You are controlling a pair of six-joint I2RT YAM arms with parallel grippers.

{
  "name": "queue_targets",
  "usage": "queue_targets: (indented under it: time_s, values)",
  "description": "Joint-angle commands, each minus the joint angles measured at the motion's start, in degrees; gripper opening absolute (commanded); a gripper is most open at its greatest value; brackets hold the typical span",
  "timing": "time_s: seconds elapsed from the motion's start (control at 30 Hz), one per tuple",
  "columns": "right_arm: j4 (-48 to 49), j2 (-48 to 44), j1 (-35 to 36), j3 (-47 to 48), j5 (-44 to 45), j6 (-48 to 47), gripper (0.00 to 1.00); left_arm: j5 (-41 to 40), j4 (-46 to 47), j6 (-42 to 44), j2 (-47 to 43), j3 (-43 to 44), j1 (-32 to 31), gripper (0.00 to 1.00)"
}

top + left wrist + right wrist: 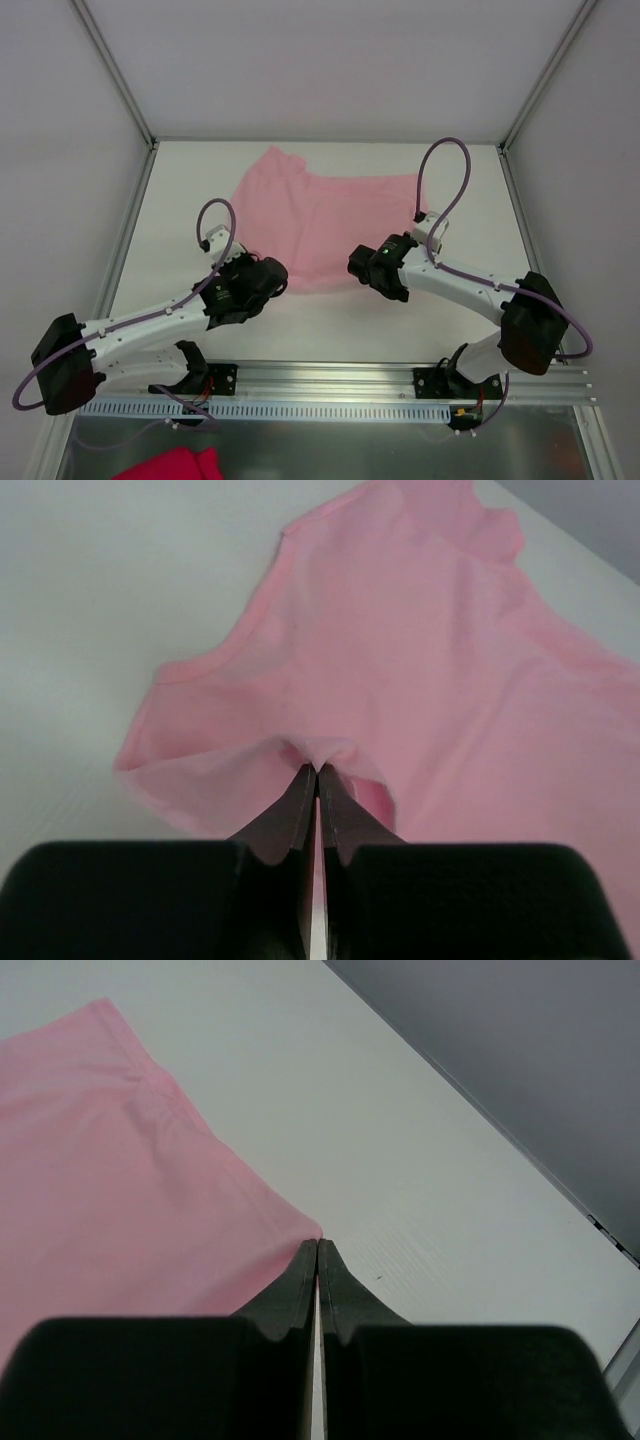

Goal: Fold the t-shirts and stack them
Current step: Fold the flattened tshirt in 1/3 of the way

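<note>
The pale pink t-shirt (320, 215) lies spread on the white table, partly folded, with its near edge between my two grippers. My left gripper (276, 277) is at the shirt's near left edge. In the left wrist view the left gripper (317, 769) is shut and pinches a raised fold of the pink fabric (420, 650). My right gripper (357, 266) is at the shirt's near right corner. In the right wrist view the right gripper (317, 1243) is shut, with the corner of the pink shirt (110, 1180) caught at its tips.
A deep magenta cloth (170, 466) lies below the arm bases at the bottom left. White walls with metal posts (115, 75) enclose the table on three sides. A metal rail (330, 378) runs along the near edge.
</note>
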Motion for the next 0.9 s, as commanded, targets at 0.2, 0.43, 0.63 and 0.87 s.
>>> queue_targets:
  time_s: [0.2, 0.43, 0.63, 0.87]
  values:
    - [0.56, -0.01, -0.78, 2.07, 3.91, -4.43, 0.01, 14.45, 28.34, 30.99, 5.66, 3.16, 11.51, 0.00]
    - [9.41, 4.39, -5.43, 4.53, 3.39, -15.89, 0.01, 16.29, 27.98, 31.78, 5.84, 3.17, 16.88, 0.00]
    - [40.58, 3.34, -10.26, -1.43, -6.68, -46.31, 0.01, 17.70, 27.89, 32.40, 5.67, 3.00, 19.70, 0.00]
    - [54.16, 0.18, -16.77, -6.09, -17.62, -55.13, 0.01, 18.58, 28.50, 33.36, 6.19, 3.87, 21.37, 0.00]
